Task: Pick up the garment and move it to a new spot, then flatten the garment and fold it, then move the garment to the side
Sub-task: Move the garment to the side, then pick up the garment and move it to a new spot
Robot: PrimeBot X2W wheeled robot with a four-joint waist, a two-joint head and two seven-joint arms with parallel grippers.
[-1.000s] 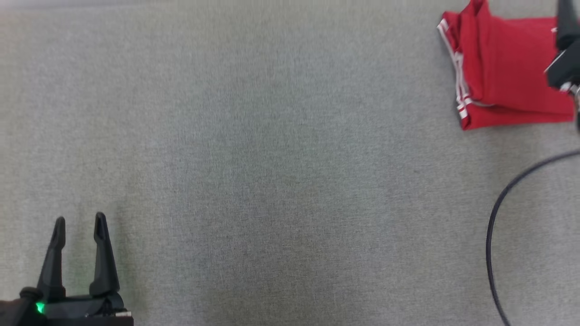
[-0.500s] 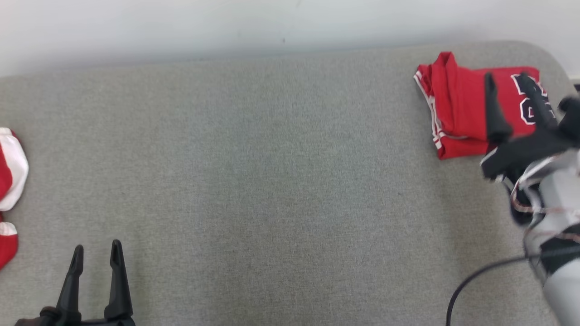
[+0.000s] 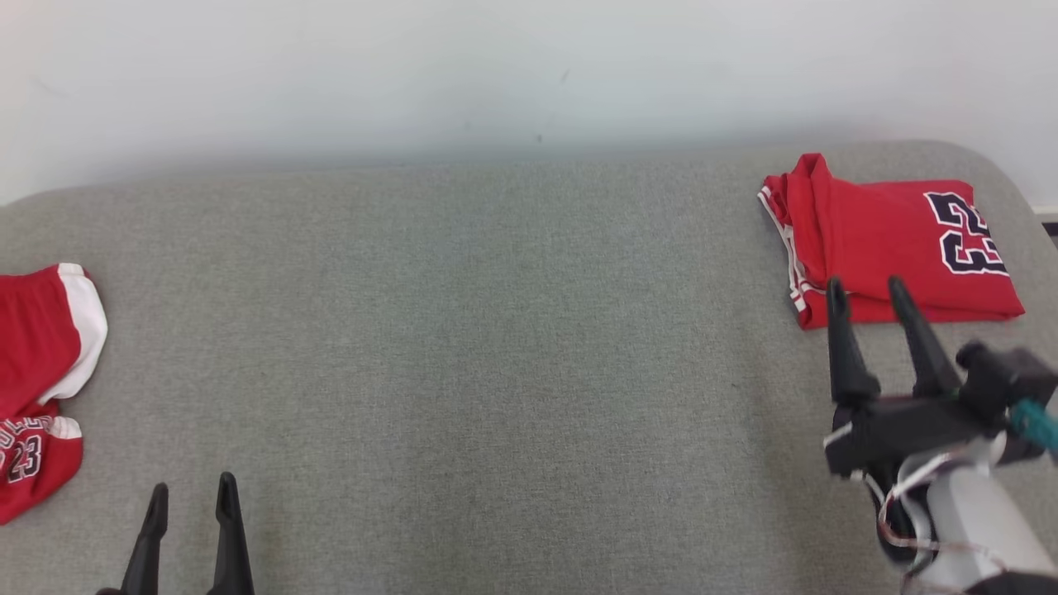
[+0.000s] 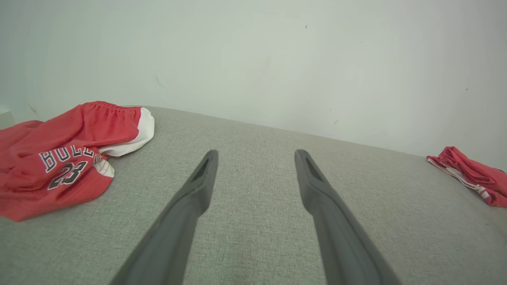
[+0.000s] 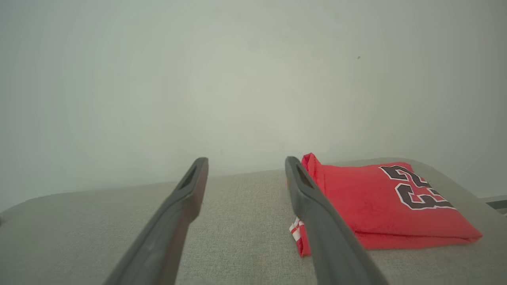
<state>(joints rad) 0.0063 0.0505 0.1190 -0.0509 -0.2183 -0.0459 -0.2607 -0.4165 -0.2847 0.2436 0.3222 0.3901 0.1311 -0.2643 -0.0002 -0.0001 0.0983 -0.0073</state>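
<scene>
- right jaws: two long tapered matte black fingers (image 3: 845, 355) with pointed tips, on a blocky black base (image 3: 901, 426)
- round black knob (image 3: 996, 376) at the base's outer side, with a small teal part (image 3: 1033, 421) next to it
- pale grey rounded forearm (image 3: 967, 512) behind the base
- thin white and reddish wires (image 3: 888, 504) looped loosely at the wrist
- left jaws: the same slim black fingers (image 3: 230, 537)
- wrist views: fingers (image 4: 188, 209) look dark grey and smooth, each with a narrow slot recess near the tip (image 5: 319, 221)
</scene>
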